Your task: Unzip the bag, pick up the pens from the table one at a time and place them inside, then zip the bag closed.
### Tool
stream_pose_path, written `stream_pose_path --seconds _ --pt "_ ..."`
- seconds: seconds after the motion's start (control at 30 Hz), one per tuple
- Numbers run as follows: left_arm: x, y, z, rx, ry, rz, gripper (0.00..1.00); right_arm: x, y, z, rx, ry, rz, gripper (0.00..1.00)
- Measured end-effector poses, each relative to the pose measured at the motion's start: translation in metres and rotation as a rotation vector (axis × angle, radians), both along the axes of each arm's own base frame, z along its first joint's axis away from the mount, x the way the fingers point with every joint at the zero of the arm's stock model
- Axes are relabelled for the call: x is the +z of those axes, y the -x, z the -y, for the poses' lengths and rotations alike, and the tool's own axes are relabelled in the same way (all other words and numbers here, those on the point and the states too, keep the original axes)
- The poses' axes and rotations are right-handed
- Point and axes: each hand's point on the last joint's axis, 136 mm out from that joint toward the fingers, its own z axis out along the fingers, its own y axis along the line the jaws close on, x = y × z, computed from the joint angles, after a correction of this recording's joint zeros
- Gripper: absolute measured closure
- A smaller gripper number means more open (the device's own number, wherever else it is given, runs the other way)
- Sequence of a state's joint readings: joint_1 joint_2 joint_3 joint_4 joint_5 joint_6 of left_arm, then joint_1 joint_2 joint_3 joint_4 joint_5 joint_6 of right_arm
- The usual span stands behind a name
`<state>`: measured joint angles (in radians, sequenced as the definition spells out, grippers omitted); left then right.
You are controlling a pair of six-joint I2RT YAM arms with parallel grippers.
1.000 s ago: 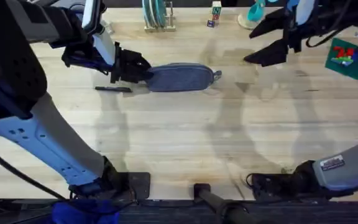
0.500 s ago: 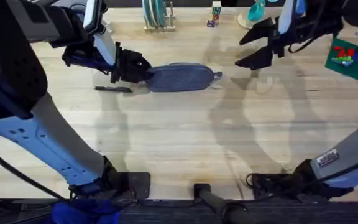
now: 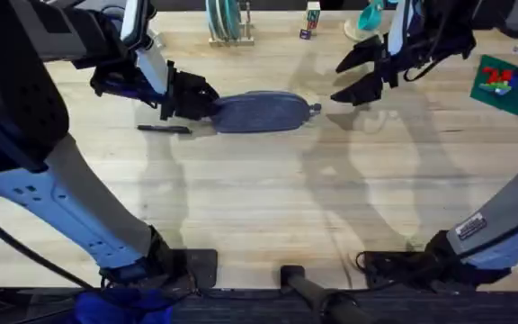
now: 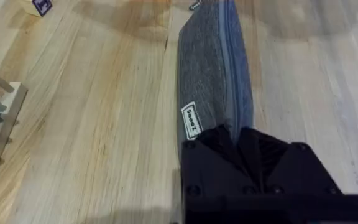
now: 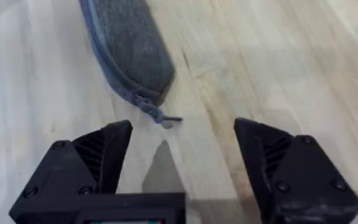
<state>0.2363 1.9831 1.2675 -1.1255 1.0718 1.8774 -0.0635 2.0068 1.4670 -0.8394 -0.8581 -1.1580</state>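
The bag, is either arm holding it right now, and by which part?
The left gripper is shut on the bag at its end opposite the zipper pull. The right gripper is open, holding nothing.

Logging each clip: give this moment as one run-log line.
left gripper: shut on bag end | right gripper: open, nearing zipper pull | zipper: closed | pen: on table

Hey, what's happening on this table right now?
The left tool is clamped on one end of the blue-grey bag. The right tool hangs open near the zipper pull at the other end; the zipper looks closed. A black pen lies beside the bag.
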Motion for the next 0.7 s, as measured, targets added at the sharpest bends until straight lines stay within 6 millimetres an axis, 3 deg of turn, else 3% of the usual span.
stream_pose_path --seconds 0.37,0.7 --pt "-0.001 0.000 0.000 -0.001 -0.003 -0.001 0.959 0.000 -0.003 -0.011 0.019 0.001 0.018 0.006" --pt "-0.001 0.000 0.000 -0.001 -0.003 -0.001 0.959 -0.019 0.004 -0.026 0.067 0.053 -0.015 0.006"
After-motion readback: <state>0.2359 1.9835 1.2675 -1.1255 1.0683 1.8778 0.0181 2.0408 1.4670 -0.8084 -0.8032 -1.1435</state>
